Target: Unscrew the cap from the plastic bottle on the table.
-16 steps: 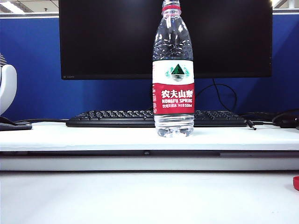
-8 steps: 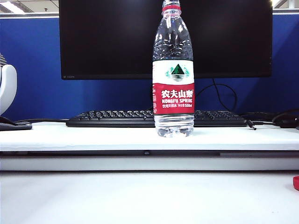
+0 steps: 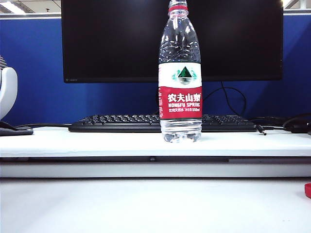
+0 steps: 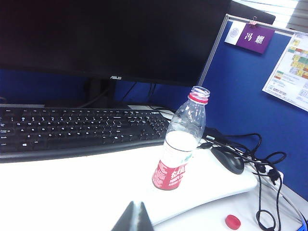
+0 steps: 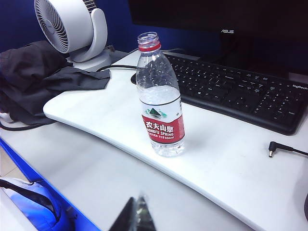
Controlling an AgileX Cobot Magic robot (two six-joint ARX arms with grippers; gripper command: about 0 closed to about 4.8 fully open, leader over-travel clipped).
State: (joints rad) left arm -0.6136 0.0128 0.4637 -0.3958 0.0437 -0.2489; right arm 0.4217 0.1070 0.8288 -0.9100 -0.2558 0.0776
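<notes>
So the bottle (image 3: 180,77) is standing upright in the middle of the exterior view, on the raised white table (image 3: 97,141) just in front of the keyboard (image 3: 116,124), and its mouth is already open, with only the thin red ring left round the neck. The cap (image 4: 233,222) is lying loose on the lower surface, at the bottom right of the left wrist view and just peeking in at the right edge of the exterior view, well apart from the bottle. Both arms are back and off the bottle. The left gripper (image 4: 136,219) shows only as a dark pointed tip at the bottom of its own picture, jaws clenched together on nothing, and the right gripper (image 5: 136,216) looks the same in its view, pinched closed and empty. I'd call the unscrewing basically done, so the step in hand is just backing off cleanly. Best way to do that: keep both arms low and away from the bottle, since a tall, part-filled bottle could tip from even a light nudge, and don't sweep across the cables (image 4: 262,163) on the right.
</notes>
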